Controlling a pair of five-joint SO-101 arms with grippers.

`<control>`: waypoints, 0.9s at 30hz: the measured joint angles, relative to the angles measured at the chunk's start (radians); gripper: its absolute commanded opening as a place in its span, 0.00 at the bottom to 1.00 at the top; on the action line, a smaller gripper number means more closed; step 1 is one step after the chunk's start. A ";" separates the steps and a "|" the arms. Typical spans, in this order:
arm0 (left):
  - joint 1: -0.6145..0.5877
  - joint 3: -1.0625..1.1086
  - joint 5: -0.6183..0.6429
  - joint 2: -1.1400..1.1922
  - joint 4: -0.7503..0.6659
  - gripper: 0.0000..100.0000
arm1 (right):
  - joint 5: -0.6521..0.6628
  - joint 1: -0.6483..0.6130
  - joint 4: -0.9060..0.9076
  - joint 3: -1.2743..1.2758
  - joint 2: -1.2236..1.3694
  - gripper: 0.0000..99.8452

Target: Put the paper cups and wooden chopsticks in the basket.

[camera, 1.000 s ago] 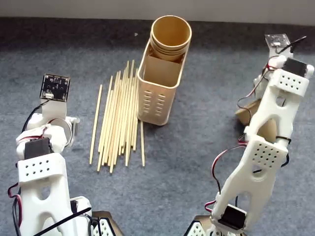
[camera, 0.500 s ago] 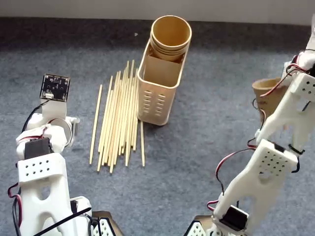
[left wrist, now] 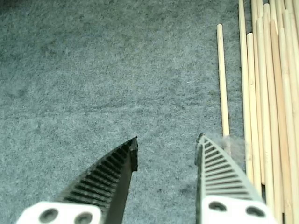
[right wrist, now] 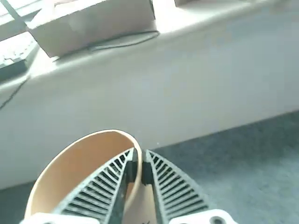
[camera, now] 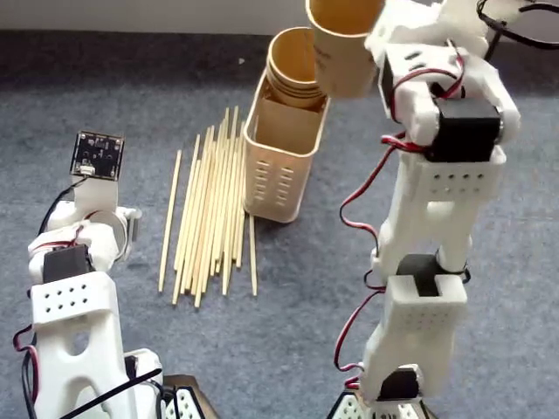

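Observation:
A tan slotted basket stands upright at the middle of the grey mat, with a stack of paper cups in its far half. My right gripper is shut on the rim of another paper cup, held in the air just right of that stack. Several wooden chopsticks lie in a loose bundle left of the basket. My left gripper hovers open over bare mat beside the outermost chopstick, with nothing between its fingers.
The grey mat covers the table. A pale wall or ledge runs behind its far edge. The right arm stands tall over the right half of the mat.
The right arm has lifted the paper cup from the right side and swung it up and left to beside the basket's cup stack. The left arm has not moved.

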 measured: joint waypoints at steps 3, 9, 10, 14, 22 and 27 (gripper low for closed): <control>0.000 0.000 0.000 0.000 0.000 0.22 | -0.044 -0.032 -0.075 0.008 0.000 0.01; 0.000 0.000 0.000 0.000 0.000 0.22 | -0.098 -0.040 -0.204 0.080 0.031 0.01; 0.000 0.000 0.000 0.000 0.000 0.22 | -0.098 -0.041 -0.212 0.084 0.043 0.01; 0.000 0.000 0.000 0.000 0.000 0.22 | -0.104 -0.052 -0.221 0.089 0.110 0.01; 0.000 0.000 0.000 0.000 0.000 0.22 | -0.104 -0.054 -0.221 0.091 0.216 0.01; 0.000 0.000 0.000 0.000 0.000 0.22 | -0.104 -0.031 -0.221 0.091 0.226 0.03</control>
